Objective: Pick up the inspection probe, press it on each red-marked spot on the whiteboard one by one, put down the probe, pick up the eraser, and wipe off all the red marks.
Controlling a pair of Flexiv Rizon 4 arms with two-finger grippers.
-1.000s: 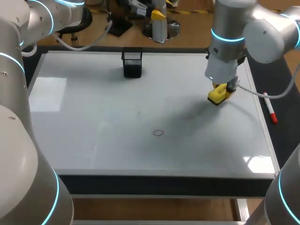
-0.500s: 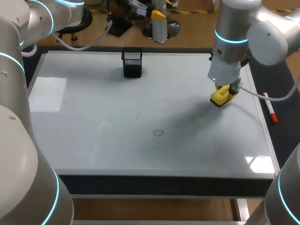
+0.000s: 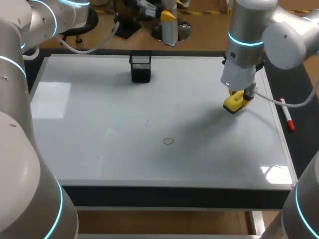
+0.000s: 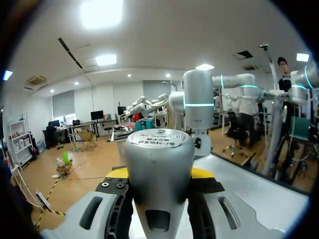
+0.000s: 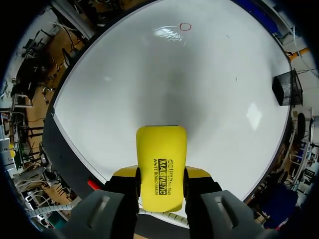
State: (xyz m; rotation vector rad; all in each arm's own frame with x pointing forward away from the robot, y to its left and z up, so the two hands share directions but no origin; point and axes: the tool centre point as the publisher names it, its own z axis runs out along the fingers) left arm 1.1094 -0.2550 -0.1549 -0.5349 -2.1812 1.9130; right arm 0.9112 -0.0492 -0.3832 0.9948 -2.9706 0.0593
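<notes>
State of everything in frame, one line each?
left gripper: shut on the probe
probe: held between its fingers
right gripper: shut on the eraser
eraser: over the whiteboard's right side, contact unclear
red circle: not wiped
mesh holder: upright, far side
marker: lying beside the board's right edge

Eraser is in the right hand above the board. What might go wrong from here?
The one red circle visible is small and lies well away from the eraser in the right hand, so a wipe may miss it or only smear it. The left hand holds the probe, not yet put down; it may strike the whiteboard if that arm moves.
</notes>
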